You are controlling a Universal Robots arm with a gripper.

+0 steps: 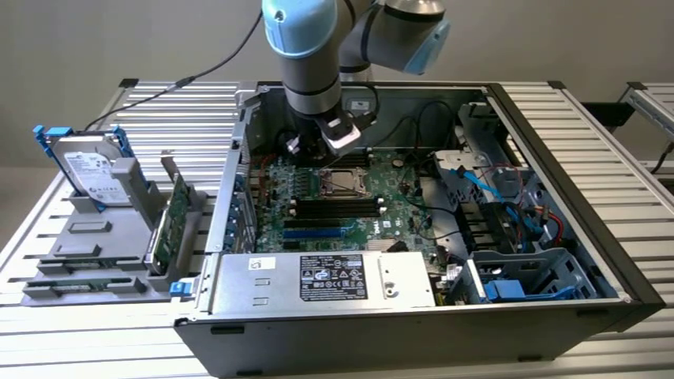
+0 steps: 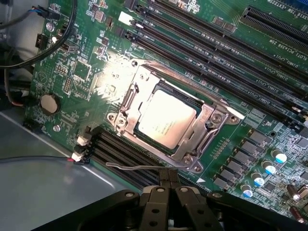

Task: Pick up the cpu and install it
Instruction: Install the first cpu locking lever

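CPU (image 2: 166, 118) sits flat in the motherboard socket, its shiny grey top framed on all sides by the metal socket bracket (image 2: 204, 132), so you can see its edges tucked just inside that frame. In the exterior view the same chip (image 1: 339, 182) lies near the middle of the green motherboard (image 1: 364, 207), inside the open computer case (image 1: 589, 245).

Your gripper (image 2: 168, 195) hangs above the board just beside the socket, jaws together and holding nothing; the two dark fingers (image 2: 155, 202) meet with no gap. In the exterior view the gripper (image 1: 328, 148) is low inside the case, just above the socket's far edge.

Room around the socket is tight. Long black memory slots (image 2: 216, 53) run along one side of the bracket, and more slots (image 2: 130, 161) lie along the opposite side. A thin metal lever (image 2: 144, 167) stretches along the bracket's edge nearest the gripper. Dark cables (image 2: 43, 43) curve over the board's corner.

On the table (image 1: 95, 347) at the exterior view's left, well apart from the case, you have a hard drive (image 1: 93, 174) standing in a grey holder (image 1: 90, 245). A silver power supply box (image 1: 321, 280) closes off the near side of the case.
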